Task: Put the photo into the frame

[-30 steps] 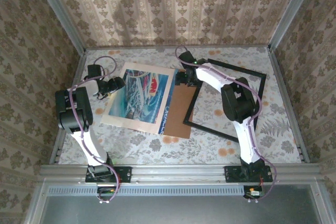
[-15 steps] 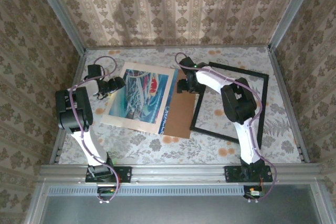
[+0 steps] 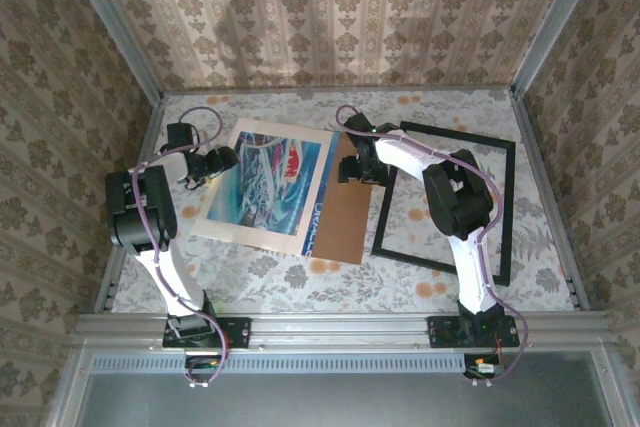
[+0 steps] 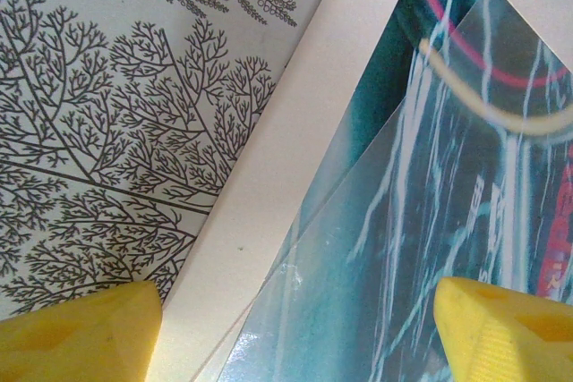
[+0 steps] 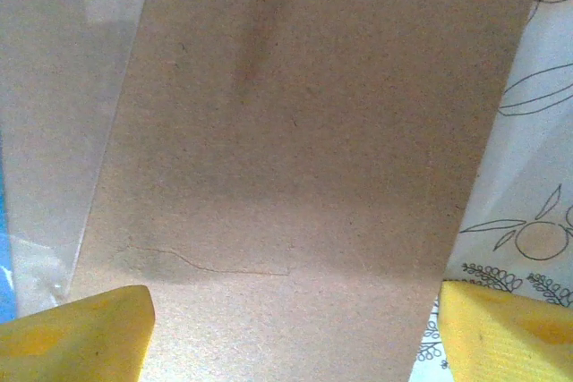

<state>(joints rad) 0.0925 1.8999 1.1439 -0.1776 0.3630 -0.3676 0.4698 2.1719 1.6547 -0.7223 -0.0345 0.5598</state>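
Jaws on my left claw [image 4: 291,337] stand wide apart, gripping nothing. One yellow fingertip [image 4: 81,333] hangs over the fern-printed table cover [image 4: 107,131] and the other over the photo [image 4: 448,176], so I straddle its cream border. A clear sheet [image 4: 376,248] lies on the teal swirls. From above, this claw [image 3: 222,160] sits at 9 o'clock of the photo [image 3: 265,187], which lies face up on the table cover [image 3: 400,282].

My right claw [image 5: 286,333] is just as wide and just as empty, poised low over the brown backing board [image 5: 295,131]. The clear sheet [image 5: 54,131] overlaps the board at 9 o'clock, and table cover shows at 3 o'clock. From above, the claw [image 3: 350,169] is over the far end of the board [image 3: 343,212], which meets the photo's 3 o'clock edge.

The frame [image 3: 508,209] lies flat just beside the board at its 3 o'clock, apart from the photo. Within its black rails the table cover shows.

My left arm [image 3: 140,212] rises from its base at the 6 o'clock edge, folds near the table's 9 o'clock side and points its wrist toward 2 o'clock. My right arm [image 3: 455,197] climbs toward 12, bends above the frame and reaches toward 10 o'clock across the frame's corner.
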